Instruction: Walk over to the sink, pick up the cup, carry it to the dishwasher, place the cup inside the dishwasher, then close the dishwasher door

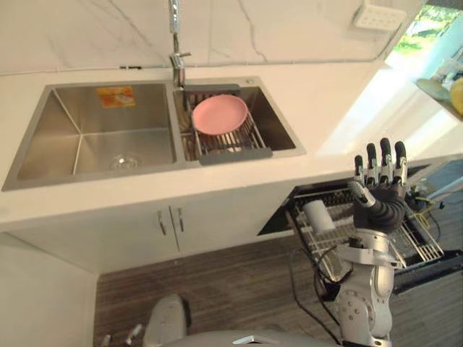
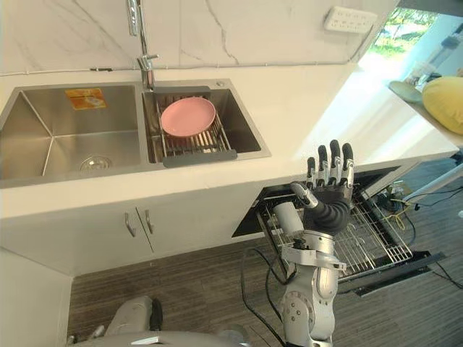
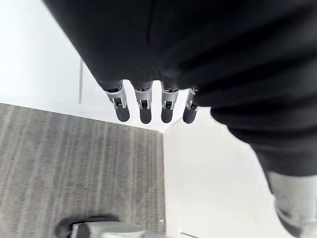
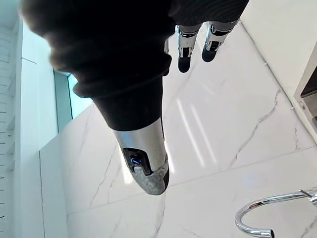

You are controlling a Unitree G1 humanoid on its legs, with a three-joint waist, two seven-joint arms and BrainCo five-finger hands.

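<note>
A white counter (image 1: 340, 108) runs across the scene under a marbled wall, with a double steel sink (image 1: 43, 116) set into it. Below the counter's right end the dishwasher (image 2: 394, 271) stands open, its wire basket (image 2: 369, 238) drawn out over the lowered door.

The sink's right basin holds a drain rack (image 1: 231, 141), and a pink plate (image 1: 220, 114) lies on it. A faucet (image 1: 177, 61) rises at the divider between the basins.

The cup (image 1: 318, 215), pale and cylindrical, is in the basket near its left side, seemingly lying on its side, though that is hard to judge from here. The right hand (image 1: 383, 191) is raised just beside it over the basket, fingers straight and spread, grasping nothing and not touching the cup. The left hand (image 3: 143, 106) shows in its wrist view with fingers extended and empty, above a grey wood-grain floor (image 3: 74, 163) and white cabinet fronts.

An orange-and-yellow sticker (image 1: 116, 96) sits on the back wall of the left basin; its print is too small to read. A white socket plate (image 2: 351, 19) is on the wall at the right.
</note>
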